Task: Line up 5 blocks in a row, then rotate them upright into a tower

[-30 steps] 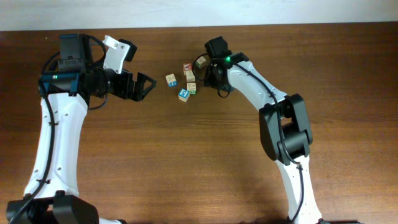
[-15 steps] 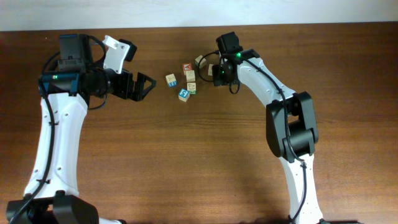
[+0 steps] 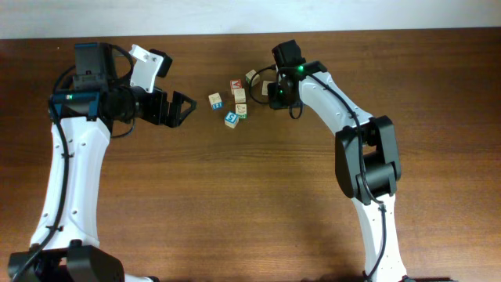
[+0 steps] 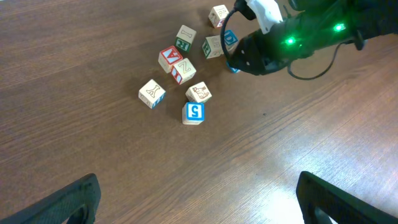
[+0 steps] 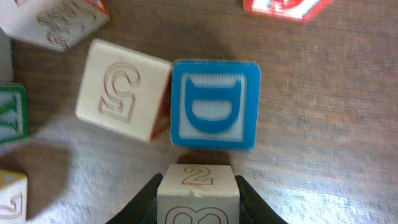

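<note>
Swung slightly outward over the past second, the white right arm (image 3: 344, 117) holds its right end effector (image 5: 196, 183) at the edge of the block pile, its two fingers pinching a pale wooden cube stamped with a 2 (image 5: 198, 200) by opposite sides. Just ahead of that cube lie a blue-faced wooden cube (image 5: 215, 104) and a plain tan cube carved with a 5 (image 5: 121, 90), touching at a corner. The other small alphabet cubes (image 3: 239, 95) sit in a loose cluster at the far middle of the dark brown wooden worktop (image 3: 235, 204), between the two arms, a red-printed cube (image 4: 168, 58) among them. The left end effector (image 3: 182, 108) has not moved; it hangs beside the cluster, fingers spread wide and holding nothing.
</note>
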You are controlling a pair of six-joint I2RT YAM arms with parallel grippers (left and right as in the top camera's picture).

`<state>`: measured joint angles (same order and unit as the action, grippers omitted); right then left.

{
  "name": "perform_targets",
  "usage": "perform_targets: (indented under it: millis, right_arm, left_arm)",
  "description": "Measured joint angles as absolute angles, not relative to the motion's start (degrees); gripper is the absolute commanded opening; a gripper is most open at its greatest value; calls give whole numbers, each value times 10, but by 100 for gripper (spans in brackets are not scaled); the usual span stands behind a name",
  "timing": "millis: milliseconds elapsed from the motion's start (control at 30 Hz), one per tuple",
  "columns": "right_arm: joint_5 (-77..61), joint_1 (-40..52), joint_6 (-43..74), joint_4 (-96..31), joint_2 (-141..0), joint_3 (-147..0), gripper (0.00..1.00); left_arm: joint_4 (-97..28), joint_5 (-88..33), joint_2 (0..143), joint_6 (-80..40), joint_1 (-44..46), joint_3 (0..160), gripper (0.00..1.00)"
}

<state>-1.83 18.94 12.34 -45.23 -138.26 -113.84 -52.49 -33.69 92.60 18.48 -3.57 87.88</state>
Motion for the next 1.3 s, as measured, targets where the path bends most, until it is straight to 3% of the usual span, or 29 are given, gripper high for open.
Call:
perform_targets:
  millis: [100,500,1033,1067,1133,1300]
  right_arm:
    - [-20,189,130,-510,-1371,-1150,25]
    - [-22,189,163,-811,-1267,-1167,25]
    - [-29,189,165,-716,-1267,-972,26]
    - [-29,189,165,-711,-1267,-970,33]
    - [-29,189,164,-708,-1267,-969,38]
    - [-29,189,165,-715,-1267,-969,38]
  left_arm:
    - [-525,-337,926,185,-36,879,99]
    - [-525,-337,926,185,-36,879,99]
    - [-525,-337,926,185,-36,879,99]
    - [-525,-337,926,185,-36,879,99]
    - [-525,-337,926,185,-36,879,99]
    - [-525,-337,926,185,-36,879,99]
